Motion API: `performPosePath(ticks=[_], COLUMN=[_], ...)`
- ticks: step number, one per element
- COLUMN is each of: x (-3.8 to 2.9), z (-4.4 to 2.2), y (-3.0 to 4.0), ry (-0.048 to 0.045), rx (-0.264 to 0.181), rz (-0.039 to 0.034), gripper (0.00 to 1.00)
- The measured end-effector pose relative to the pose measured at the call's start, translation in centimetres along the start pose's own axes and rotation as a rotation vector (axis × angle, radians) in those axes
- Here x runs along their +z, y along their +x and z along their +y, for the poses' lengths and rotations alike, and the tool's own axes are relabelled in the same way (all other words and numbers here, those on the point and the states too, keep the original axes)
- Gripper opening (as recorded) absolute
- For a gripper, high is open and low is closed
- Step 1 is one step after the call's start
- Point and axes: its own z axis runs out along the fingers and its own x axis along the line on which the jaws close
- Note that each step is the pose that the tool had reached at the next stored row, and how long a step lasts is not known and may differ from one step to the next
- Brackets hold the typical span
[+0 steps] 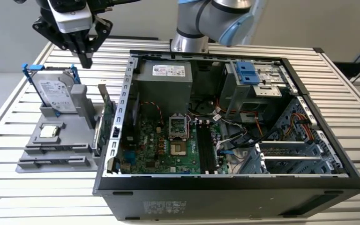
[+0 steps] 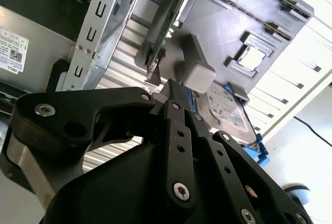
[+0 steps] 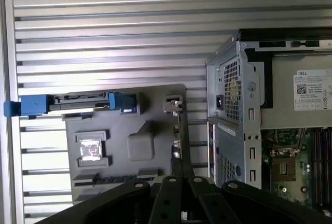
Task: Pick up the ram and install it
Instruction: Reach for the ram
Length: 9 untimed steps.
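The ram (image 3: 111, 178) looks like a dark narrow strip standing on edge in a slot of the grey holder (image 3: 155, 105), beyond the small square chip. It is also in the exterior view, ram (image 1: 58, 151), and in the second wrist view, ram (image 2: 236, 5). My gripper (image 1: 86, 60) hangs above the table behind the holder, at the exterior view's upper left. It is well clear of the ram. Both wrist views show its black fingers pressed together with nothing between them, gripper (image 2: 172, 86) and gripper (image 3: 181, 166).
A silver hard drive (image 1: 55, 91) in a blue frame stands upright on the holder under the gripper. A green expansion card (image 1: 108, 115) stands beside the open computer case (image 1: 130, 84). Dark memory slots (image 1: 206, 145) lie on the motherboard inside. The table is slatted metal.
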Motion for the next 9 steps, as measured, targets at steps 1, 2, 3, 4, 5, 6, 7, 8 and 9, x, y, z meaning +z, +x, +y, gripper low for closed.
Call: performPosePath(ticks=[1,2,3,4,5,6,7,8,9], x=[0.0,0.01,0.01,0.01,0.01,0.01,0.01,0.01,0.01], z=[-0.01,-0.01,-0.02,-0.02,-0.03,-0.03,-0.04,-0.04,-0.05], y=[0.1,0.2,0.31,0.39,0.47,0.55,0.62,0.69,0.76], ry=[0.0,-0.0001,0.0,0.0,0.0,0.0,0.0,0.0,0.0], rx=[0.0,0.0,0.0,0.0,0.0,0.0,0.0,0.0,0.0], rz=[0.0,0.0,0.0,0.0,0.0,0.0001,0.0001,0.0001,0.0001], gripper=[0.0,0.0,0.0,0.0,0.0,0.0,0.0,0.0,0.0])
